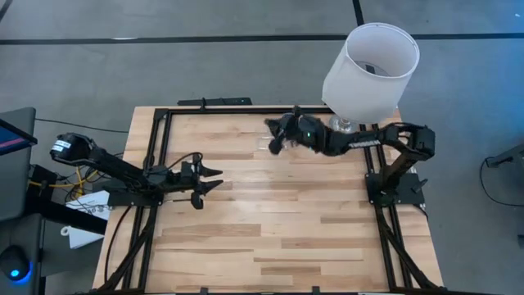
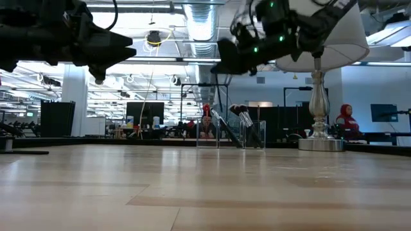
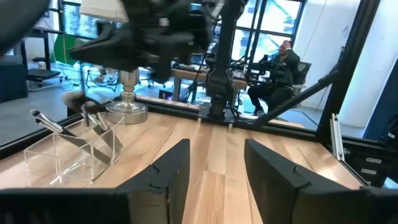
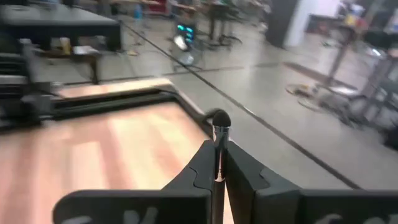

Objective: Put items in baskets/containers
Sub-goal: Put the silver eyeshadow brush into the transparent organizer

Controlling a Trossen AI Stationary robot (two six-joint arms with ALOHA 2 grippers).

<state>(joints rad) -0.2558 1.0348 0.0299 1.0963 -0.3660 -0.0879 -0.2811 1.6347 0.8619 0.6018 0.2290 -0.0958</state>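
Note:
A clear plastic container [image 3: 67, 157] stands on the wooden table near its far edge, also seen in the low view [image 2: 231, 133]. Several makeup brushes [image 3: 94, 118] lean in it, heads up. My right gripper [image 4: 217, 149] hovers above the table near the container [image 1: 273, 139], shut on one makeup brush [image 4: 219, 119]. My left gripper [image 3: 217, 168] is open at the table's left side [image 1: 209, 182], level and clear of the table, with nothing between its fingers. My right gripper pinches the brush's handle [image 4: 218, 163] between its two fingers, just behind the silver ferrule. The brush stands upright across the fingers, and its dark head [image 4: 219, 118] sticks up above the fingertips. It is lifted clear of the table.
A lamp with a big white shade [image 1: 370, 70] stands at the table's far right on a metal foot [image 2: 319, 142], close to the right arm. Black frame rails [image 1: 155, 139] border the table. People sit in the room beyond [image 3: 283, 62].

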